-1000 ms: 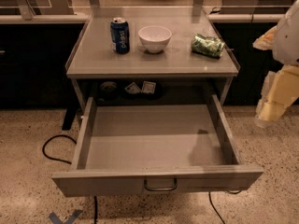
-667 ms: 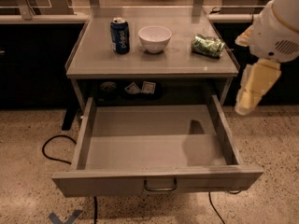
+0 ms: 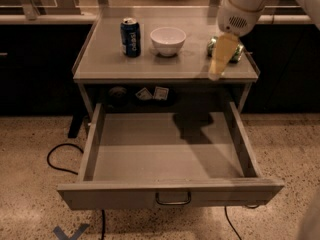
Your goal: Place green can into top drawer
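The green can (image 3: pixel 239 51) lies on its side at the right end of the table top (image 3: pixel 110 64), mostly hidden behind my gripper. My gripper (image 3: pixel 218 70) hangs from the white arm at the upper right, in front of and just above the can, not holding anything I can see. The top drawer (image 3: pixel 125 196) is pulled fully out below the table top. Its inside is empty apart from the arm's shadow, and its curved handle (image 3: pixel 172 200) faces me.
A blue Pepsi can (image 3: pixel 130 36) and a white bowl (image 3: pixel 168 40) stand on the table top left of my gripper. Small items (image 3: pixel 152 93) lie on the shelf behind the drawer. Cables (image 3: pixel 59 159) run on the floor at the left.
My gripper has moved left and away from me, from beside the table's right edge to over the table top at the green can. Nothing else has moved.
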`<action>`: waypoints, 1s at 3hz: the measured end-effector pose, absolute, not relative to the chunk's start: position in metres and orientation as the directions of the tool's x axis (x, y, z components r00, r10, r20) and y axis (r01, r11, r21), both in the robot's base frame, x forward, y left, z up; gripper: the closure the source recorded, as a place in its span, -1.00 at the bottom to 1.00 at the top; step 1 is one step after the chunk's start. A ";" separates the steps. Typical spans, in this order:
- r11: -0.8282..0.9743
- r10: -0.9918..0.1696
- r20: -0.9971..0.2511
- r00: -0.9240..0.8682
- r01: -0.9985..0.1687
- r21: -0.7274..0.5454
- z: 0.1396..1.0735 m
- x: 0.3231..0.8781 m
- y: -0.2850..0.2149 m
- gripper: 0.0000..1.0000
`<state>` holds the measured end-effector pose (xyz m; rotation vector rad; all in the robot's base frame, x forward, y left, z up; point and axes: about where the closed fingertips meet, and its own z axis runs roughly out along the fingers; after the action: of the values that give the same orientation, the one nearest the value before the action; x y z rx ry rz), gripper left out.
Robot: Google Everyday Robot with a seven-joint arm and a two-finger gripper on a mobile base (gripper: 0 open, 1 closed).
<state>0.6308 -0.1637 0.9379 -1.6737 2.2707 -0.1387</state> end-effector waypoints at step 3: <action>0.331 -0.933 -0.252 -0.257 -0.888 -0.319 0.963 0.672 -0.166 -1.00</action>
<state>0.6717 -0.1665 0.9625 -1.6086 2.2105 -0.1562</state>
